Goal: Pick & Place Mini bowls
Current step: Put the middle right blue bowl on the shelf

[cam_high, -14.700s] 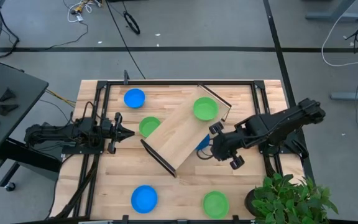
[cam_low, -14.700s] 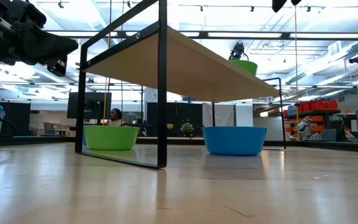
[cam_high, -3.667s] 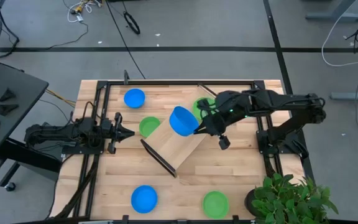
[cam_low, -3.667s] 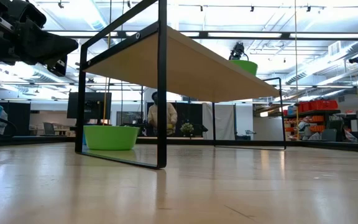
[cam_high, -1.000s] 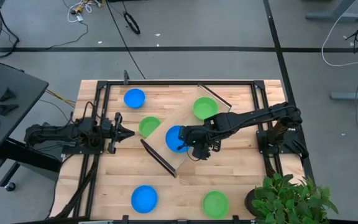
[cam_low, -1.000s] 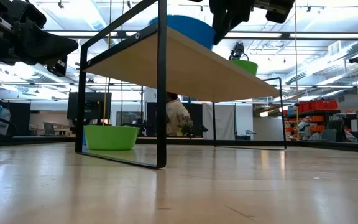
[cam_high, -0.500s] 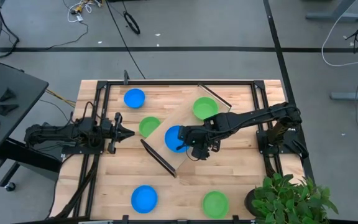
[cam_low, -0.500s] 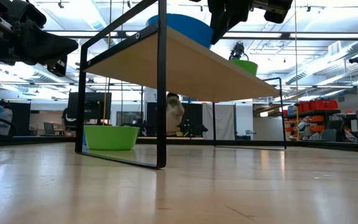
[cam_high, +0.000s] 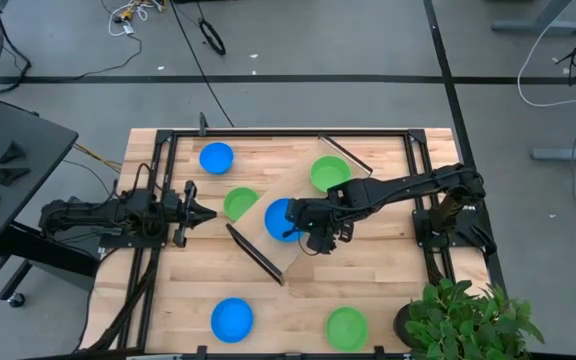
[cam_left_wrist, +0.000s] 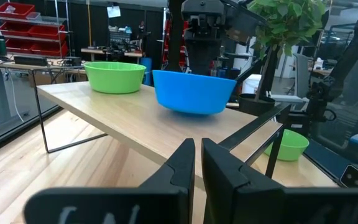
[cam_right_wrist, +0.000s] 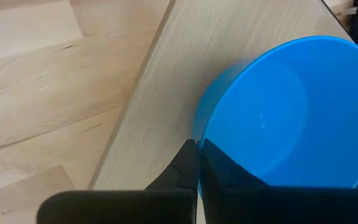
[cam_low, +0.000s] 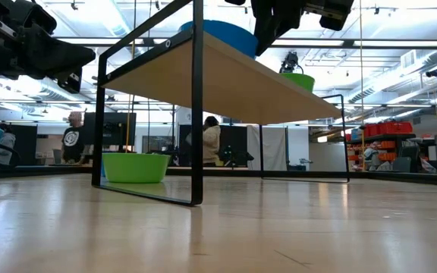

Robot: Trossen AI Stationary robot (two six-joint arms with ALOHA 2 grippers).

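Note:
A bright blue mini bowl (cam_high: pixel 280 218) is on the raised pale wooden tray (cam_high: pixel 274 252), with my right gripper (cam_high: pixel 307 228) shut on its rim. A green mini bowl (cam_high: pixel 329 173) stands on the tray's far end. On the table lie another green bowl (cam_high: pixel 239 203) beside the tray, a blue one (cam_high: pixel 216 157) far left, and a blue (cam_high: pixel 232 318) and a green (cam_high: pixel 346 326) one near the front edge. My left gripper (cam_high: pixel 206 212) waits shut at the table's left, pointing at the tray. My right gripper pinches the blue bowl's rim (cam_right_wrist: pixel 199 138) on the side nearest the arm, one finger inside the bowl and one outside. The fingers come from above, pointing down. The bowl (cam_left_wrist: pixel 194 92) stands upright at the tray's top; whether its base touches the wood I cannot tell.
The tray stands on thin black frame legs (cam_low: pixel 197 106), with room beneath it. A black rail frame (cam_high: pixel 163 150) runs around the table. A potted plant (cam_high: pixel 463 318) stands at the near right corner. People move in the room behind the table.
My right gripper, now shut on the blue bowl, has edged a little toward the table's left over the tray, and the bowl has gone with it, upright.

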